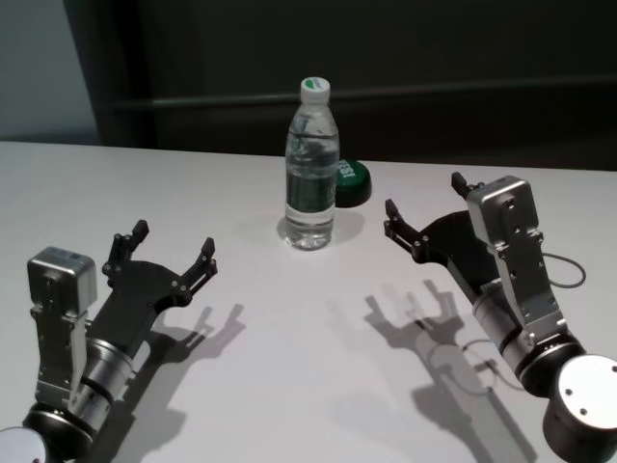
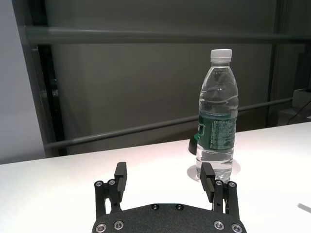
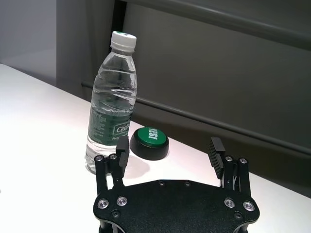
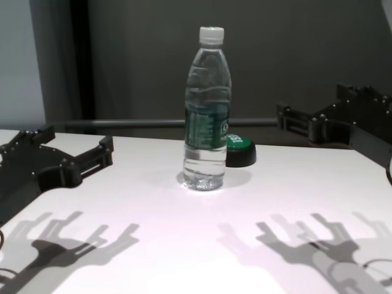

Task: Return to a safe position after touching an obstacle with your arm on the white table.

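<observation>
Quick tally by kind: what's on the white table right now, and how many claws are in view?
Water bottle: 1, upright
Green-topped black puck: 1, behind the bottle
Claws: 2, left claw and right claw, both open, clear of the bottle
Total: 4, on or over the white table

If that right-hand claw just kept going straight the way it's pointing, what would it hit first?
Probably the green-topped button, lying ahead of the open right gripper; the water bottle stands just off to one side. Depth is hard to judge.

Clear glossy plastic bottle point(image 1: 311, 169) on smooth matt white table point(image 1: 289, 367).
</observation>
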